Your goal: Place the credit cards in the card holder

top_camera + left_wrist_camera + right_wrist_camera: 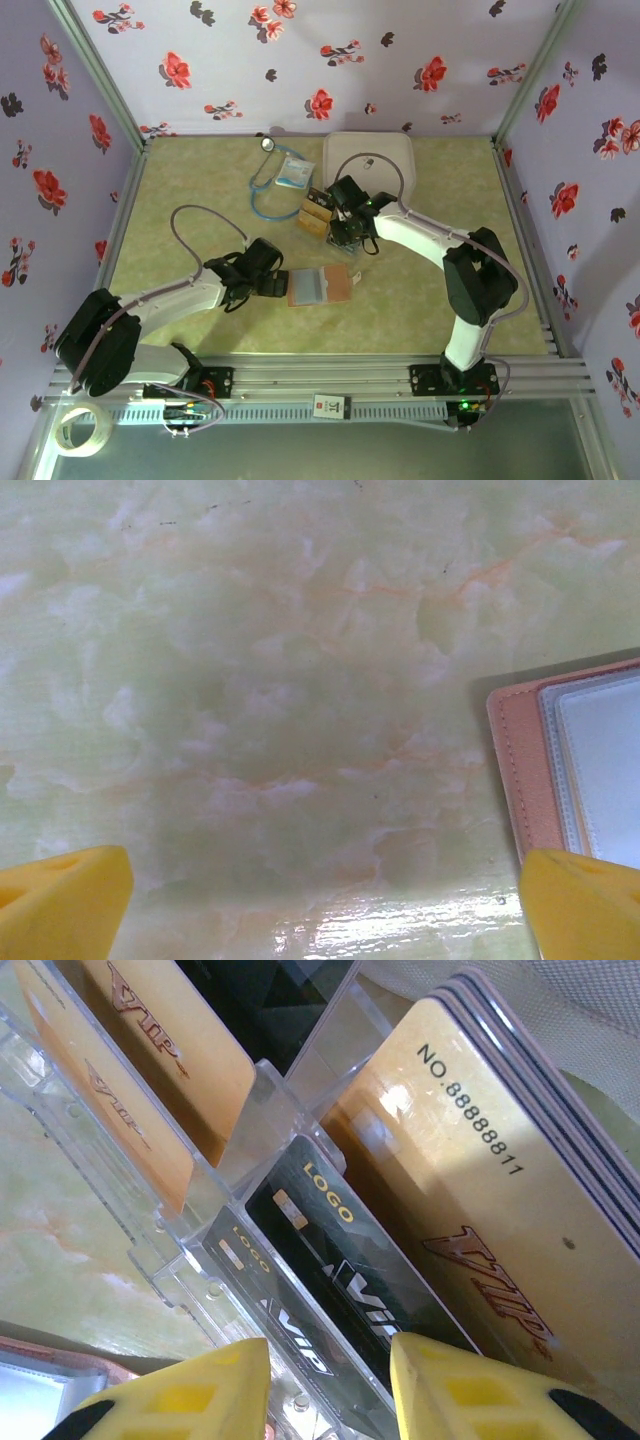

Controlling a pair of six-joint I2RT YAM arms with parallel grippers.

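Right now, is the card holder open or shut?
Open: the card holder lies spread flat, clear pockets facing up.

Lab test booth, floral walls [330, 60], aluminium frame [330, 375], marbled tabletop [200, 180]

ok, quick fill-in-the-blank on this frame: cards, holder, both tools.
1. The card holder lies ___, pockets up.
2. The credit cards stand in a ___ plastic rack.
3. The right tool is at the ___ cards marked LOGO.
4. The left tool has ___ fingertips.
Missing words: open; clear; black; yellow.
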